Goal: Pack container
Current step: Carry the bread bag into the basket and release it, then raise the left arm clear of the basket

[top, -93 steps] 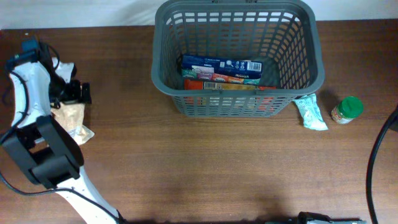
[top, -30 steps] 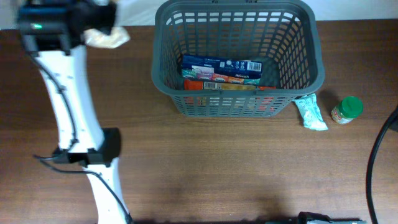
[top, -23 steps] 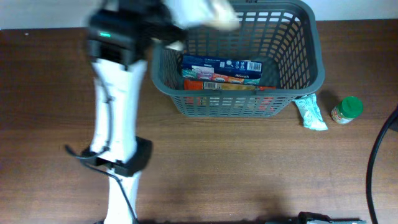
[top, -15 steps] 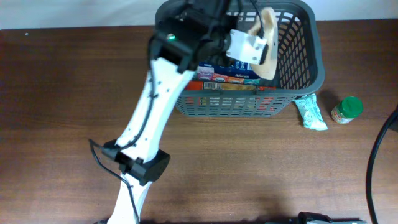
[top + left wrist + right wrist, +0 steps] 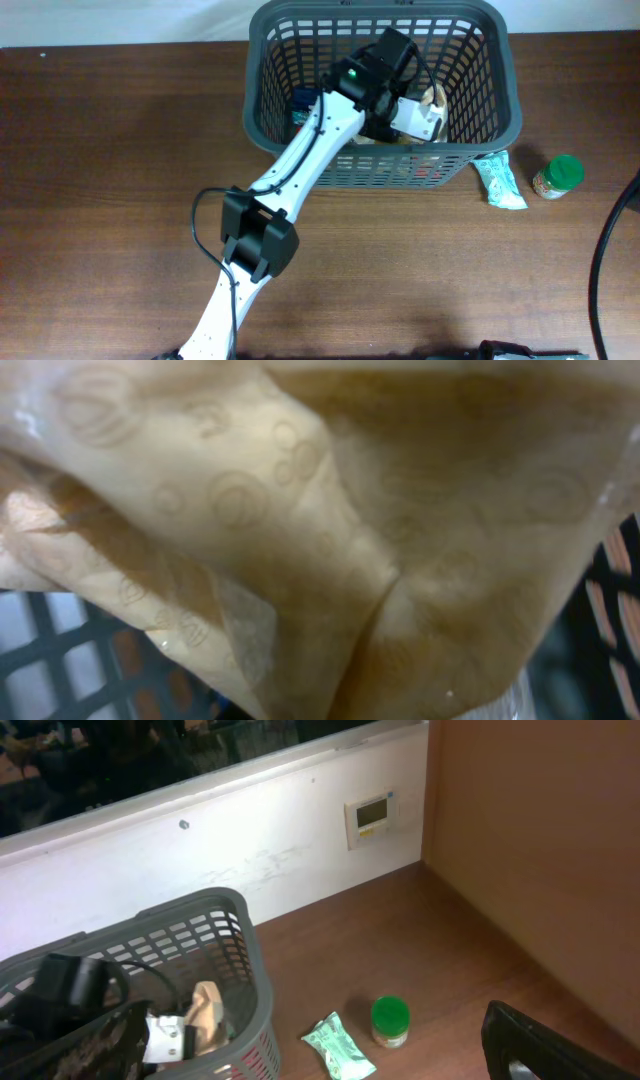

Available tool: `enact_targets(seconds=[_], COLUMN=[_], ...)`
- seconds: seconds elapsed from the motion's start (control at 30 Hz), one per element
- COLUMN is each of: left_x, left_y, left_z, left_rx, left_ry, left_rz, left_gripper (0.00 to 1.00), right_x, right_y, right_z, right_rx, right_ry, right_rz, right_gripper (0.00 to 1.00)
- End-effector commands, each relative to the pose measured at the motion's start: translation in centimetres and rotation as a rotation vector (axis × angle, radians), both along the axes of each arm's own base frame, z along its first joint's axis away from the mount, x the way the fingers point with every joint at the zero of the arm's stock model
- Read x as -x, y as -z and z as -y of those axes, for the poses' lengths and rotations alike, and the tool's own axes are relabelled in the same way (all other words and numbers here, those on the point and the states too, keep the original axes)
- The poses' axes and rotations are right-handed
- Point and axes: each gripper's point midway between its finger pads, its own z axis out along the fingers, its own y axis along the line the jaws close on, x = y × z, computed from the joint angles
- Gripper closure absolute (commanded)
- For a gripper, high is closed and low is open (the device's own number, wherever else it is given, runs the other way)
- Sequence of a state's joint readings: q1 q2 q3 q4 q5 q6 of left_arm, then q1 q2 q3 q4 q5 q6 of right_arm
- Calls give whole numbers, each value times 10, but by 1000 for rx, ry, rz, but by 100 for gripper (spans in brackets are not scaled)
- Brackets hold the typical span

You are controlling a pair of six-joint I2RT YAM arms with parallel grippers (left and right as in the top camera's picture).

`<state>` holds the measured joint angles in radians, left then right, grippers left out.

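Note:
The container [image 5: 512,92] is a large dark grey slotted basket at the table's back centre; it also shows in the right wrist view, where the basket [image 5: 150,918] sits at lower left. My left gripper [image 5: 428,116] reaches down inside its right half, shut on a tan translucent bag [image 5: 433,98]. That bag [image 5: 330,530] fills the left wrist view and hides the fingers, with basket lattice behind it. Of the right gripper two dark fingers show, at the frame's lower left and lower right, with nothing against them.
Flat boxes, one blue [image 5: 300,101], lie on the basket floor under the left arm. On the table right of the basket lie a pale green pouch [image 5: 498,182] and a green-lidded jar [image 5: 558,176]; the pouch [image 5: 338,1047] and jar [image 5: 390,1021] show again from the right wrist. A white wall runs behind.
The left arm has carried the tan bag from the table's far left, swung it over the basket rim and lowered it into the basket's right half. The pouch and jar have not moved.

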<state>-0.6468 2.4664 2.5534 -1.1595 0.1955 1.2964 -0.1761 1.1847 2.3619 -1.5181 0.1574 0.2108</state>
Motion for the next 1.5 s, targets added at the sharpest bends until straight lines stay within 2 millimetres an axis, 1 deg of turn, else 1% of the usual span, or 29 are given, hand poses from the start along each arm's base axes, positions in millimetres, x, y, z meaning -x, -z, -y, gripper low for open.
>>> enact_targets(seconds=[0.0, 0.13, 0.37, 0.4, 0.47, 0.53, 0.57, 0.6, 0.67, 0.7, 0.77, 0.83, 0.9, 1.03, 1.1, 1.13, 1.17, 1.2, 1.23, 1.3, 1.37, 1.47], left_x=[7, 11, 10, 9, 8, 8, 7, 7, 5, 3, -5, -17, -22, -15, -9, -4, 1, 5, 7, 12, 14, 15], left_y=[-11, -5, 6, 5, 4, 4, 2, -3, -16, -27, -55, -92, -131, -210, -245, -262, -279, -290, -296, -303, -301, -286], left_z=[18, 23, 24, 25, 26, 26, 26, 26, 25, 23, 13, -7, -31, -74, -100, -117, -139, -159, -174, -210, -246, -301], left_rx=[70, 66, 59, 63, 67, 75, 86, 106, 151, 179, 242, 314, 368, 474, 542, 579, 615, 639, 654, 674, 680, 668], left_ry=[-25, -24, -39, -39, -41, -67, -93, -134, -220, -271, -416, -598, -718, -816, -874, -909, -955, -1002, -1041, -1138, -1252, -1450], left_rz=[-22, -35, -52, -48, -45, -58, -68, -82, -109, -119, -121, -91, -30, 84, 114, 124, 131, 133, 132, 123, 106, 59], left_gripper=[98, 98, 98, 94, 79, 62, 48, 1, 1, 1, 1, 1, 1, 1, 1, 1, 1, 1, 1, 1, 1, 1], right_x=[1, 1, 1, 1, 1, 1, 1, 1, 1, 1, 1, 1, 1, 1, 1, 1, 1, 1, 1, 1, 1, 1], right_y=[-2, -2, -2, -2, -2, -2, -2, -2, -2, -2, -2, -2, -2, -2, -2, -2, -2, -2, -2, -2, -2, -2], right_z=[4, 4, 4, 4, 4, 4, 4, 4, 4, 4, 4, 4, 4, 4, 4, 4, 4, 4, 4, 4, 4, 4], right_rx=[-1, -1, -1, -1, -1, -1, -1, -1, -1, -1, -1, -1, -1, -1, -1, -1, -1, -1, -1, -1, -1, -1], right_ry=[26, 26, 26, 26, 26, 26, 26, 26, 26, 26, 26, 26, 26, 26, 26, 26, 26, 26, 26, 26, 26, 26], right_rz=[8, 8, 8, 8, 8, 8, 8, 8, 8, 8, 8, 8, 8, 8, 8, 8, 8, 8, 8, 8, 8, 8], right_gripper=[1, 1, 1, 1, 1, 1, 1, 1, 1, 1, 1, 1, 1, 1, 1, 1, 1, 1, 1, 1, 1, 1])
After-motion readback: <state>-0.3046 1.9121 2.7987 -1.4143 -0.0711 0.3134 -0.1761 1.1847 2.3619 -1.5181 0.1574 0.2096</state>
